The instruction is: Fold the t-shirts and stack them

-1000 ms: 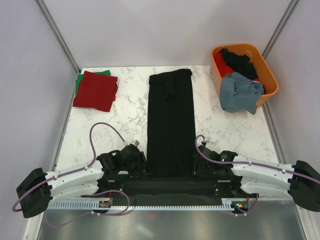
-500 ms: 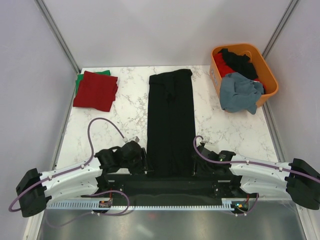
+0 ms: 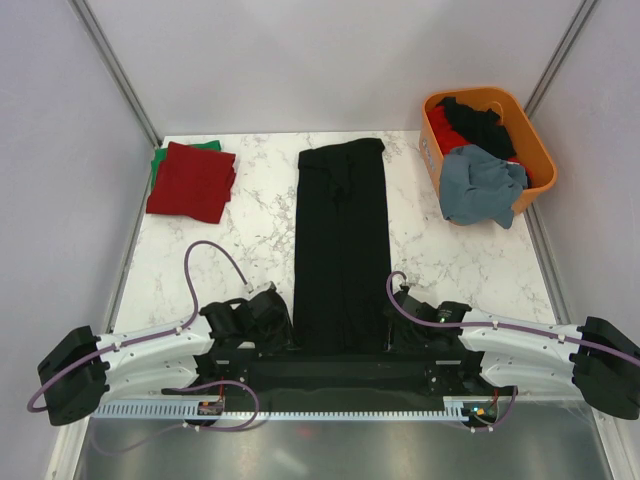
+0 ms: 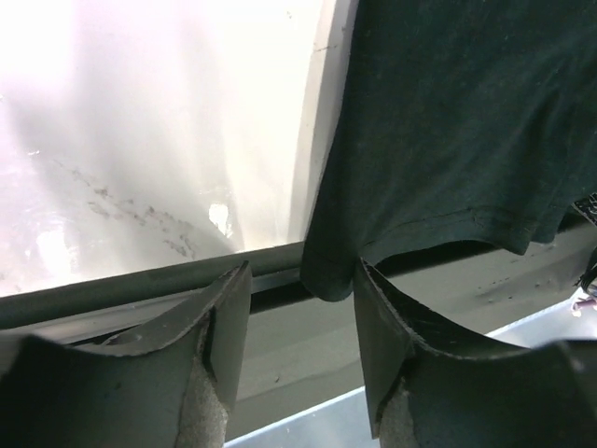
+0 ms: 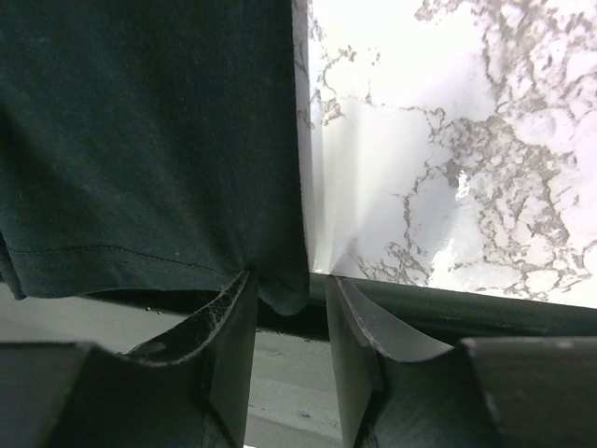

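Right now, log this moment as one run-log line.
black t-shirt: folded strip, centre | left hand: open around near-left corner | right hand: open around near-right corner

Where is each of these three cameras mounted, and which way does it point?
Top external: above and behind, looking down on the table; left arm and right arm along the bottom.
Left wrist: behind the left claw, facing the near-left corner of the black t-shirt.
Right wrist: behind the right claw, facing its near-right corner.
Shared: both wrist views show its hem.
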{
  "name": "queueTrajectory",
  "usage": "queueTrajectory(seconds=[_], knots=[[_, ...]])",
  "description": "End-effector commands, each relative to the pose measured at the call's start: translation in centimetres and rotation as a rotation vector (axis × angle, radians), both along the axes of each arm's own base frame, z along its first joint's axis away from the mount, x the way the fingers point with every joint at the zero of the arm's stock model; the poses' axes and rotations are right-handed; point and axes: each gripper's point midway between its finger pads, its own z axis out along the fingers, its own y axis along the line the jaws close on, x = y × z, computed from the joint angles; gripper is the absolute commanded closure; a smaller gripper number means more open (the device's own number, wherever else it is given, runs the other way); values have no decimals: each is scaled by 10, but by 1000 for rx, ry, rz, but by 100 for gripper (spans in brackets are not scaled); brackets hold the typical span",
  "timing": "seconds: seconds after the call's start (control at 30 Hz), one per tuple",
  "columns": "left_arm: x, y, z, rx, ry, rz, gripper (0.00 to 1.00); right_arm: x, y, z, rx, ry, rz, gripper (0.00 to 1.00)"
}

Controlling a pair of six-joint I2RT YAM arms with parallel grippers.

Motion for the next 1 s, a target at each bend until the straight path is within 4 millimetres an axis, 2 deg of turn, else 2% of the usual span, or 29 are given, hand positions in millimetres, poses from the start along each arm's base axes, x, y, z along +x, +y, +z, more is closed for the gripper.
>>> queueTrajectory(seconds=[0.0, 0.03, 0.13, 0.23, 0.27, 0.3, 0.33, 0.43, 0.53, 0.67, 0.7, 0.73, 0.77, 0.8, 0.83, 0.87, 0.9, 0.97], knots=[[12, -9, 4, -32, -43, 55, 46, 15, -9, -6, -43, -82, -26, 59], [14, -10, 4, -31, -51, 58, 47, 15, -9, -6, -41, -83, -25, 60], [16, -10, 1, -16, -56, 64, 60, 16, -9, -5, -41, -85, -25, 66], [19, -11, 1, -3, -69, 68, 64, 16, -9, -5, -39, -88, -28, 71], [20, -11, 2, -2, -72, 72, 68, 16, -10, -6, -38, -90, -28, 74], [21, -11, 2, 1, -80, 73, 72, 17, -10, -5, -37, -96, -29, 81], [22, -11, 1, 7, -85, 71, 85, 17, -10, -5, -37, -99, -27, 85], [25, -11, 1, 12, -99, 72, 98, 17, -9, -5, -39, -98, -23, 98], [24, -13, 3, 4, -106, 56, 98, 16, -9, -3, -36, -95, -17, 100], [14, -25, 17, -51, -100, 6, 98, 14, -3, 7, -8, -84, 7, 100], [12, -27, 24, -69, -106, -5, 98, 17, 4, 19, 22, -100, 10, 100], [9, -27, 27, -66, -98, -18, 98, 16, 1, 24, 5, -95, 12, 100], [8, -35, 41, -88, -117, -49, 98, 19, 1, 32, 5, -118, 8, 100], [8, -38, 50, -101, -134, -68, 98, 24, 2, 51, 13, -146, 5, 100], [9, -39, 57, -96, -148, -78, 98, 28, 3, 61, 16, -169, 1, 100], [11, -40, 72, -90, -165, -85, 98, 37, 1, 72, 8, -214, -16, 100], [14, -38, 79, -76, -192, -104, 98, 44, 5, 91, 30, -256, -23, 100], [27, -34, 99, -38, -269, -100, 98, 53, 0, 104, -6, -306, -15, 100]])
